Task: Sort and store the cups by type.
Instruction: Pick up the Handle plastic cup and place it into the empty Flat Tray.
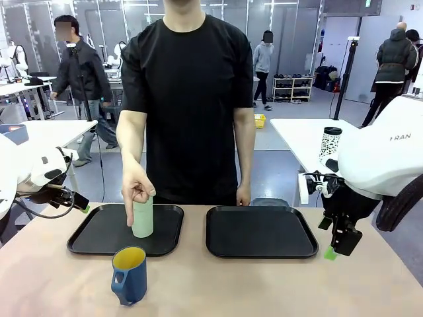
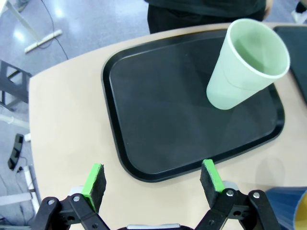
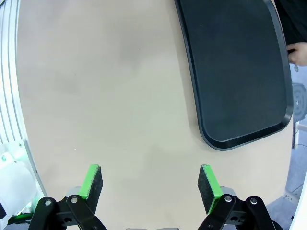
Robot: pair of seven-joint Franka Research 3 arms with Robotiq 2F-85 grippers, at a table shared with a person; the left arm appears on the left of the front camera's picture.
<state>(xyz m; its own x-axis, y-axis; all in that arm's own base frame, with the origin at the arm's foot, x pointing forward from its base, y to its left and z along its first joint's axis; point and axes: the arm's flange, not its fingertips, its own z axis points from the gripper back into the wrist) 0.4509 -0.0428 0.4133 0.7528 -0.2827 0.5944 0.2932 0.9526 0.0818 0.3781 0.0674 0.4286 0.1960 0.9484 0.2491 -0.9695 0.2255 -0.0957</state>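
Beyond the left gripper's (image 2: 153, 178) open jaws, a tumbler (image 2: 240, 72) upright on a tray (image 2: 158, 105); right gripper (image 3: 151, 181) gapes too, above the table (image 3: 105, 96).

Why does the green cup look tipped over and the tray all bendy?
Left wrist view: the wide lens bends the tray and makes the cup seem to lean; front view: it stands straight; right wrist view: the edge of the other tray curves too.

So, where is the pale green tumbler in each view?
Front view: green tumbler stands left of centre, on the left tray.
Left wrist view: green tumbler upper right, on that tray.
Right wrist view: the right tray at upper right.
Shared landmark: the left tray's rim.
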